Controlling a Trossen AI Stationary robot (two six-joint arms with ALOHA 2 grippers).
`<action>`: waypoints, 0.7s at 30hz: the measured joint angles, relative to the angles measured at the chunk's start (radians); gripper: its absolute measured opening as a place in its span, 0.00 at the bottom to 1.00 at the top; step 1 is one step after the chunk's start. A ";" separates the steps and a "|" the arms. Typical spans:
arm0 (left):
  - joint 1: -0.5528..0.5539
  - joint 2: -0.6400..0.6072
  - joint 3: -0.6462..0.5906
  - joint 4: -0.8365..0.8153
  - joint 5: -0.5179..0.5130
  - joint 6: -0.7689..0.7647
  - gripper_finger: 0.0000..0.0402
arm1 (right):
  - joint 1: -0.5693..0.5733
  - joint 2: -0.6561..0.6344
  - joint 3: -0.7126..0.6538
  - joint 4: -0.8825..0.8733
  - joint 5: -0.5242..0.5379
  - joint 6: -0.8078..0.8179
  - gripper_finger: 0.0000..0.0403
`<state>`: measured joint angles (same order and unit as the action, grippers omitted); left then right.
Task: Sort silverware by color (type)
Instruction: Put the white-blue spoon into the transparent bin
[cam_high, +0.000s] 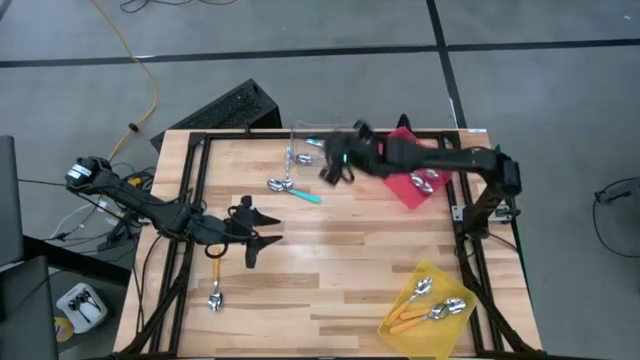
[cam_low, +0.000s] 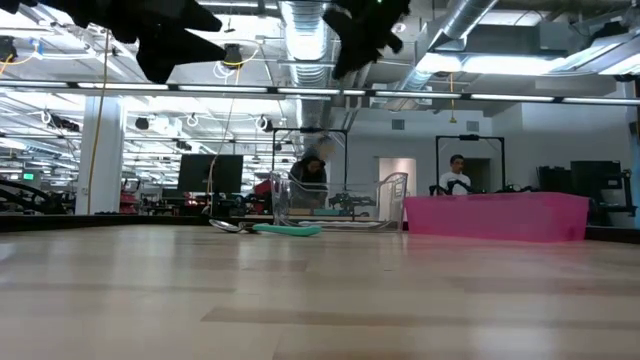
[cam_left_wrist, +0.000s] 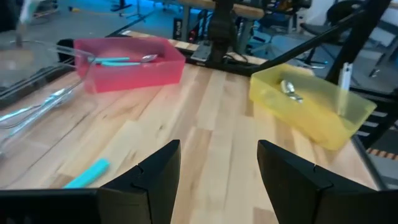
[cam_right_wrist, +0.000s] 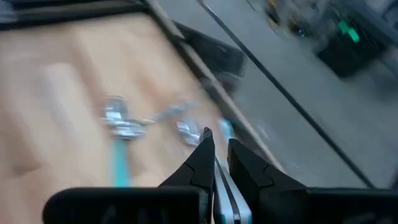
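High view: a wooden table (cam_high: 330, 260) is seen from above. The left gripper (cam_high: 262, 229) is held over the table's left half, jaws part open and empty. An orange-handled spoon (cam_high: 215, 283) lies just beside it, nearer the front edge. The right gripper (cam_high: 335, 168) is positioned near a clear tray (cam_high: 312, 140) at the back; a teal-handled spoon (cam_high: 297, 190) lies on the wood beside it. A red tray (cam_high: 408, 190) holds spoons; a yellow tray (cam_high: 432, 312) at the front right holds orange-handled spoons (cam_high: 425, 312).

Low view: the teal-handled spoon (cam_low: 285, 229) is seen flat on the table before the clear tray (cam_low: 340, 205); the red tray (cam_low: 500, 216) stands to the right. Both grippers hang above.

Left wrist view: open fingers (cam_left_wrist: 155, 177) frame bare wood; red tray (cam_left_wrist: 130, 62) with a teal spoon inside, yellow tray (cam_left_wrist: 311, 106) beyond.

Right wrist view: jaws nearly closed on a thin light-blue handle (cam_right_wrist: 222, 186), blurred; spoons lie below.
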<state>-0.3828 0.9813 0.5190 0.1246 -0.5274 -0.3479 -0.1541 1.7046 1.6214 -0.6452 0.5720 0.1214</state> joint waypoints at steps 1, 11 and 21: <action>0.000 0.000 0.000 -0.012 -0.006 -0.001 0.49 | -0.031 0.000 0.001 -0.010 0.000 0.002 0.13; 0.000 0.000 0.000 -0.082 -0.055 -0.012 0.49 | -0.248 0.017 -0.011 -0.053 -0.161 0.029 0.13; 0.000 0.000 0.000 -0.133 -0.112 -0.021 0.49 | -0.300 0.150 -0.002 -0.079 -0.183 0.029 0.13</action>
<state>-0.3827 0.9813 0.5190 -0.0084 -0.6390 -0.3688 -0.4544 1.8543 1.6195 -0.7241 0.3892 0.1500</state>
